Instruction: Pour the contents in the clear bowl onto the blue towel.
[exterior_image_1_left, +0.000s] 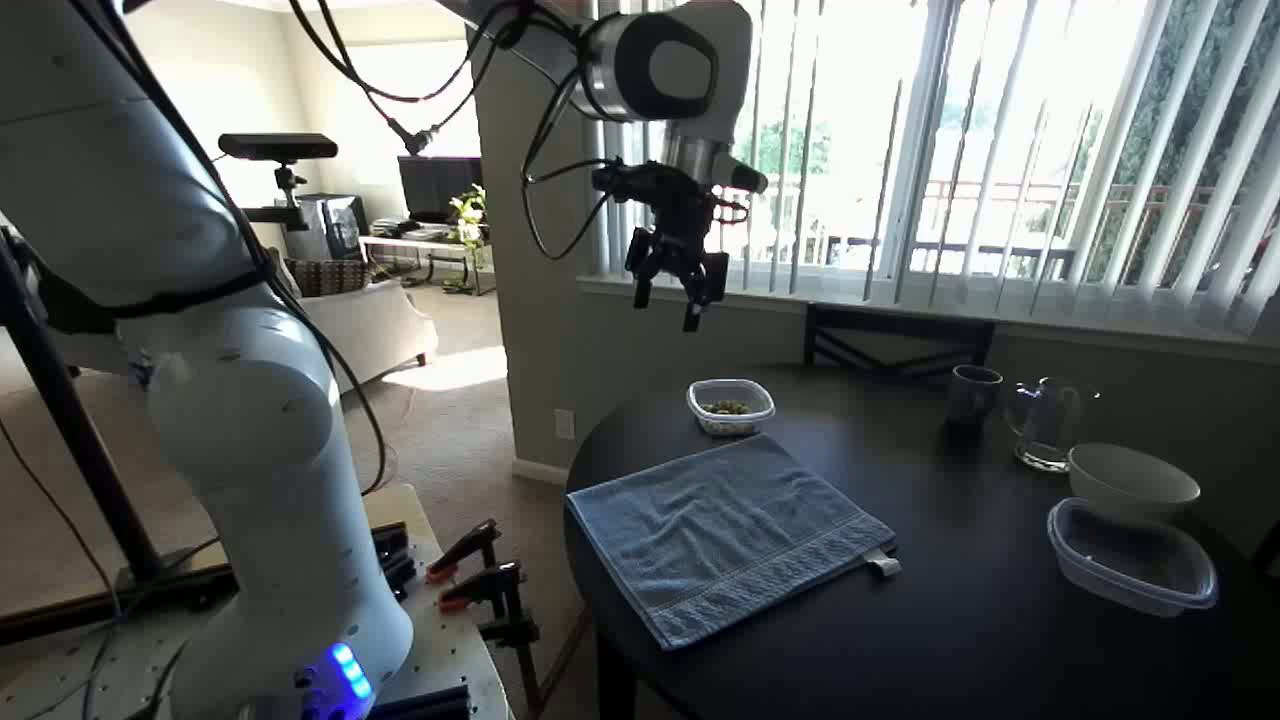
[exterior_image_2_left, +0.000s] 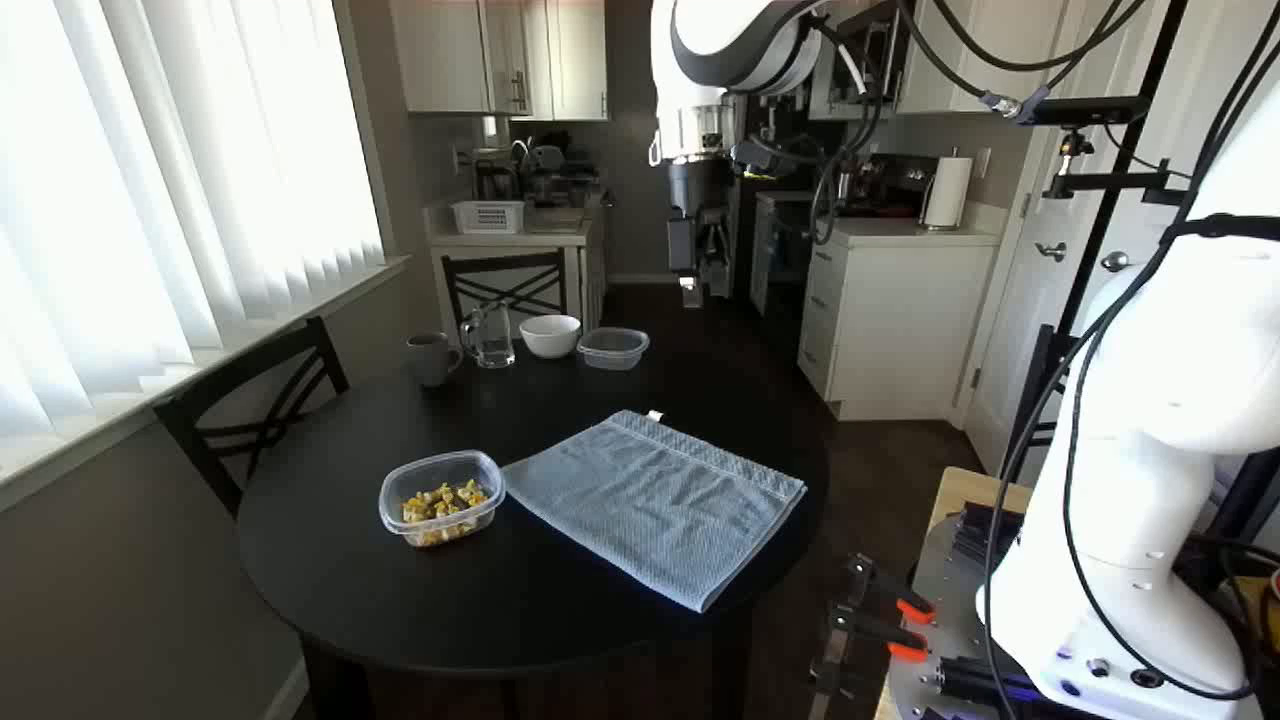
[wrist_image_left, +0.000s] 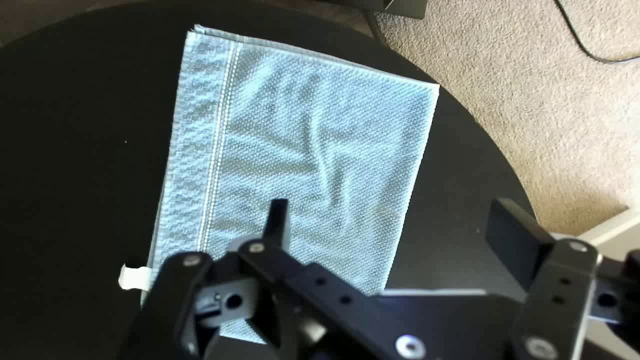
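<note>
Black hand (exterior_image_1_left: 667, 308), spread wide, pointing down

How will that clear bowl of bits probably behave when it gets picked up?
The clear bowl looks like thin, see-through plastic, so it may flex when squeezed. It's only partly filled, so probably light. The heaped yellowish bits will likely slide if it tilts.

1. In the wrist view, my end effector (wrist_image_left: 392, 215) covers the low part of the blue towel (wrist_image_left: 300, 150).
2. A pale line (wrist_image_left: 435, 291) peeks past my end effector; it's probably the clear bowl's rim.
3. The left edge there chops off the table (wrist_image_left: 75, 165).
4. In both exterior views, my arm (exterior_image_1_left: 240, 400) is cut off too.
5. The yellow bits (exterior_image_2_left: 442, 502) in the clear bowl (exterior_image_2_left: 420, 474) are too tiny to name.
</note>
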